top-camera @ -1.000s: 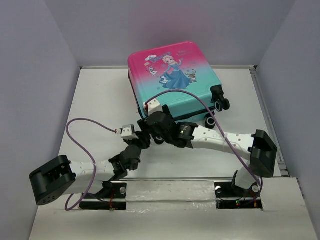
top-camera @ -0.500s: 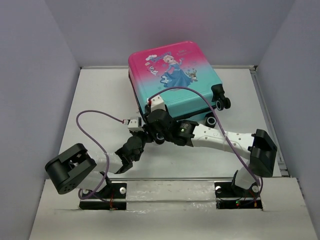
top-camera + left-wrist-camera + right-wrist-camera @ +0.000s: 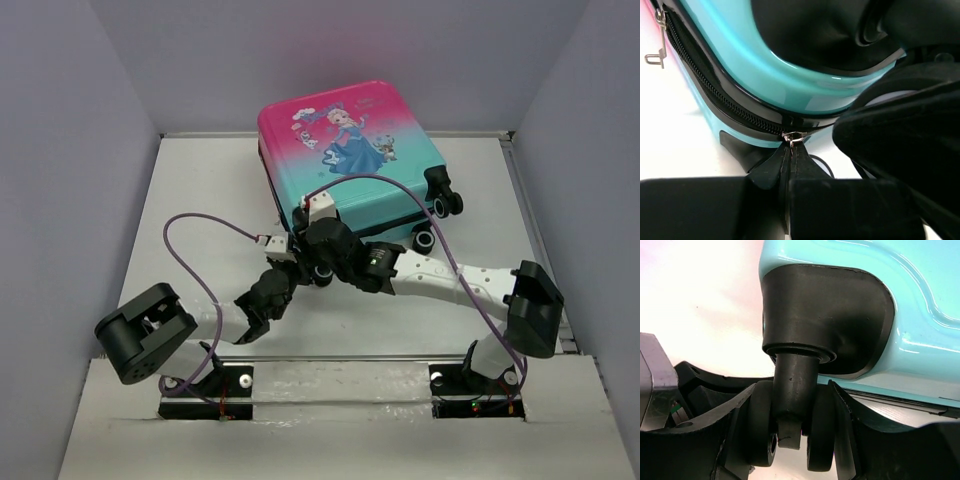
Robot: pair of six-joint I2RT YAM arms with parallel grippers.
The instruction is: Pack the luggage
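Note:
The luggage point(image 3: 350, 160) lies shut and flat at the back of the table, print side up, pink fading to teal. My left gripper point(image 3: 284, 262) is at its near left corner. In the left wrist view that gripper point(image 3: 791, 148) is shut on the silver zipper pull point(image 3: 793, 136) at the end of the black zipper band point(image 3: 715, 102). My right gripper point(image 3: 316, 264) is at the same corner. The right wrist view shows it point(image 3: 792, 427) shut on the black twin wheel point(image 3: 759, 432) under the teal shell point(image 3: 920, 315), one finger on each side.
Two more black wheels point(image 3: 441, 203) stick out at the luggage's right corner. A second zipper pull point(image 3: 659, 50) hangs further along the band. Purple cables point(image 3: 190, 225) loop above both arms. Grey walls close in the table point(image 3: 200, 190) on three sides.
My left gripper has moved up to the luggage's corner and shut on the zipper pull. My right gripper has closed on the wheel. The luggage has shifted slightly.

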